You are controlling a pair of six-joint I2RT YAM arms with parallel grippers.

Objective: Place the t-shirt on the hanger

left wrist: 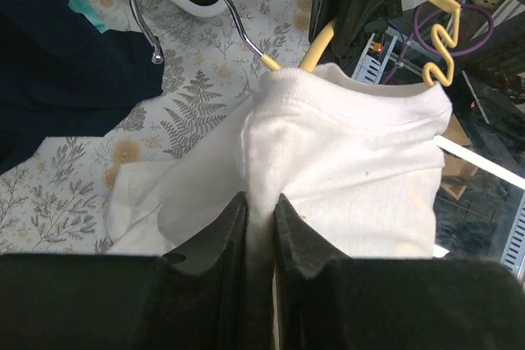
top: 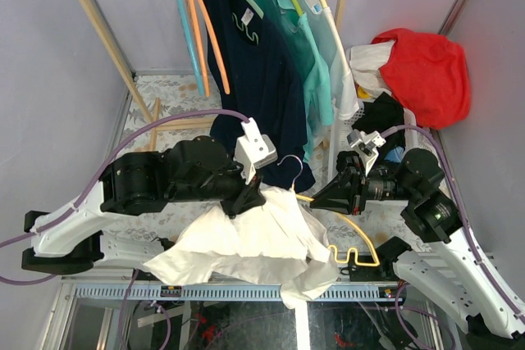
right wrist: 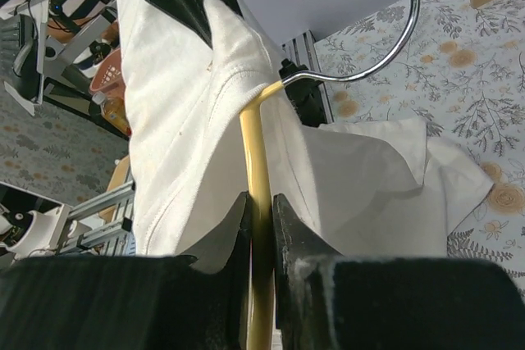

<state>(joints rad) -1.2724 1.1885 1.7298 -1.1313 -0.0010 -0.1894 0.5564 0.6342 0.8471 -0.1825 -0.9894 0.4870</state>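
Observation:
The white t-shirt [top: 246,239] lies bunched over the table's front edge, its collar raised at the pale yellow hanger's neck. My left gripper [top: 250,194] is shut on a fold of the t-shirt [left wrist: 344,161] just below the collar. My right gripper [top: 321,199] is shut on the hanger's yellow arm [right wrist: 259,161]. The hanger [top: 349,231] has one arm inside the shirt; its other arm and wavy end stick out to the right. Its metal hook [top: 291,163] points to the back and also shows in the left wrist view [left wrist: 197,6] and the right wrist view [right wrist: 385,30].
A wooden rack [top: 90,2] at the back holds a navy shirt [top: 258,79], a mint shirt [top: 316,55], orange hangers [top: 205,30] and a light blue hanger [top: 184,30]. A red cloth [top: 426,71] lies on a pile at back right.

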